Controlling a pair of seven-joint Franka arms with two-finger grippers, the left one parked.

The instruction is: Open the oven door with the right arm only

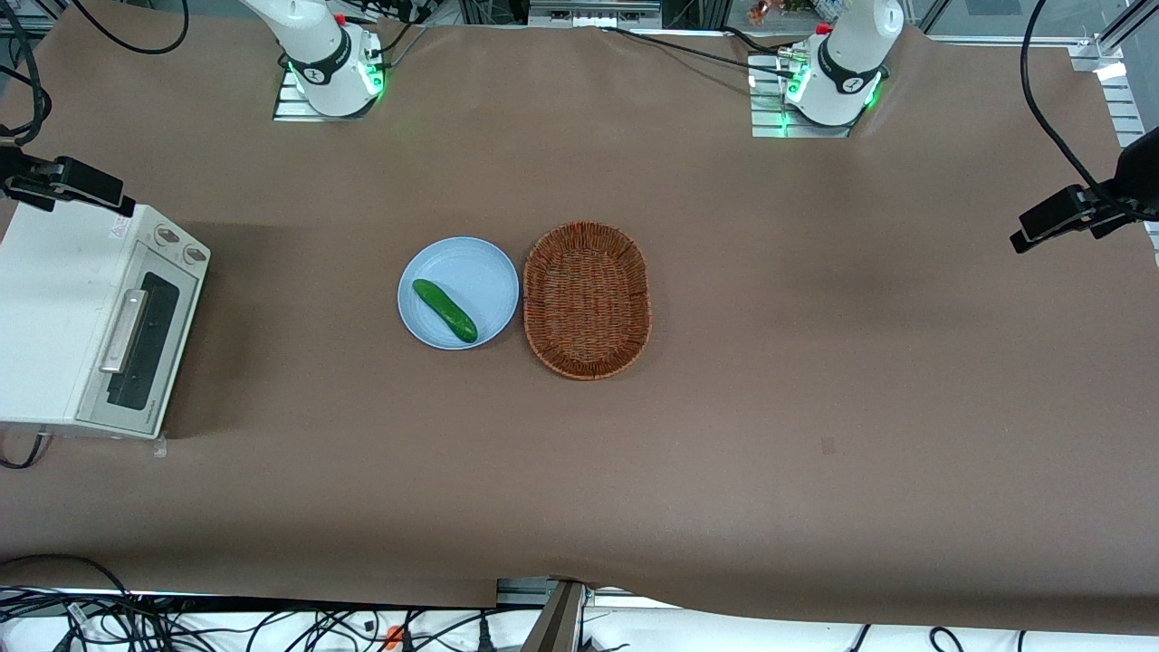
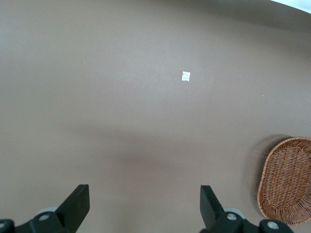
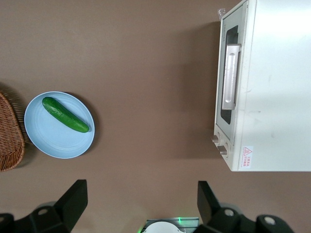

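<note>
Oven door (image 1: 136, 340) was fully shut, at the working arm's end of the tabletop (image 1: 815, 407), handle (image 1: 124, 330) untouched. Right arm's end effector (image 3: 138, 201) hung high above the tabletop, fingers spread, holding nothing, well apart from the oven. Nothing done; approach, grasp, pull all remained.

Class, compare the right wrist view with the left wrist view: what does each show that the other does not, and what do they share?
Only the right wrist view shows the oven door, shut, with its bar handle, the two knobs, and the cucumber on the blue plate. The gripper is open, high above bare table, apart from the oven. Only the left wrist view shows a small white square on the table. Both show the wicker basket and the brown table cover.
</note>
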